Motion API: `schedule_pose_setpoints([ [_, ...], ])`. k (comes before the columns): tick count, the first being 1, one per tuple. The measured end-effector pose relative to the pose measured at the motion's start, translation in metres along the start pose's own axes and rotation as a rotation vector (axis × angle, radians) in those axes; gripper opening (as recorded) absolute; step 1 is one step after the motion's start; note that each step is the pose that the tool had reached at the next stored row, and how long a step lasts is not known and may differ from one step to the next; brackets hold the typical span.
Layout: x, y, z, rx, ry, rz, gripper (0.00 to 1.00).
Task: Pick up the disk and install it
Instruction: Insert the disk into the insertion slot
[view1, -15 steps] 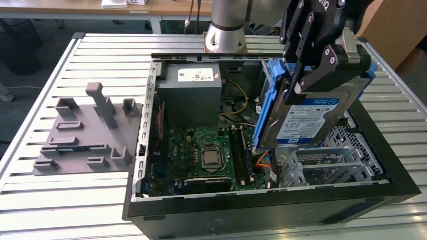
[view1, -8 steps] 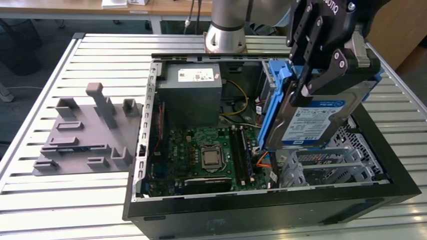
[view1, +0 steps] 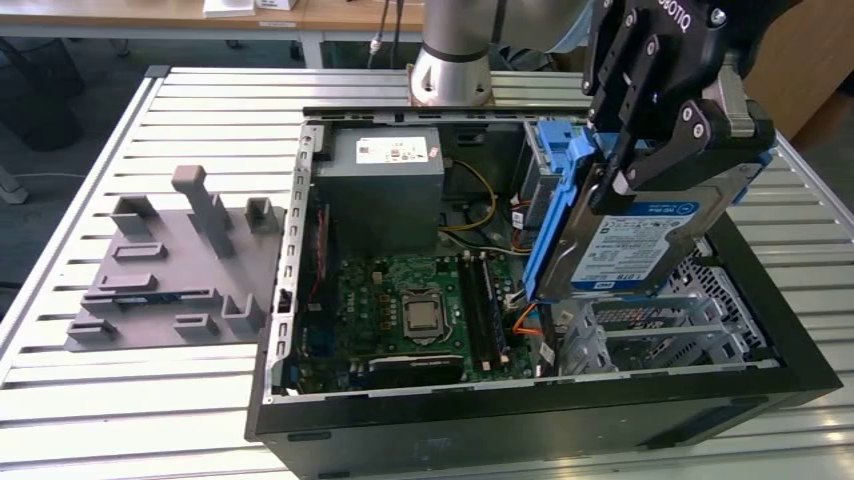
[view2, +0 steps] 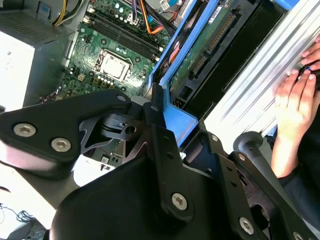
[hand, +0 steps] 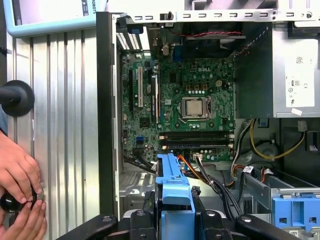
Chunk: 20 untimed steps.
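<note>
The disk (view1: 638, 243), a silver drive with a white-and-blue label and blue side rails, hangs tilted on edge above the open computer case (view1: 534, 420), over its right side in the exterior view. My gripper (view1: 677, 170) is shut on it from above, one black finger on each side. In the second wrist view the disk's blue rails run away from my fingers (view2: 161, 132). In the first wrist view the blue rail (hand: 174, 182) sticks out between the finger bases, over the motherboard (hand: 180, 105).
Inside the case are a grey power supply box (view1: 380, 185), orange and black cables (view1: 527, 320) and a metal drive cage (view1: 654, 335). A grey fixture (view1: 174, 265) lies on the slatted table (view1: 134, 400). A person's hands (hand: 20, 180) rest on the table beside the case.
</note>
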<state>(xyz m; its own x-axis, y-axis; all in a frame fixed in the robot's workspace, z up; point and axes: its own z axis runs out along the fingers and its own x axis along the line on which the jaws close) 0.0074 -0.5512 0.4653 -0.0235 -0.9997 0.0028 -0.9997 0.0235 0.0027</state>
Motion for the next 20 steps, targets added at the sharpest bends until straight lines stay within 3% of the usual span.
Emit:
schedule_pose_setpoints([
  [8, 0.0000, -0.0007, 0.0001, 0.0000, -0.0001, 0.000, 0.36],
  [20, 0.0003, -0.0128, 0.0033, 0.0000, -0.0001, 0.000, 0.36],
])
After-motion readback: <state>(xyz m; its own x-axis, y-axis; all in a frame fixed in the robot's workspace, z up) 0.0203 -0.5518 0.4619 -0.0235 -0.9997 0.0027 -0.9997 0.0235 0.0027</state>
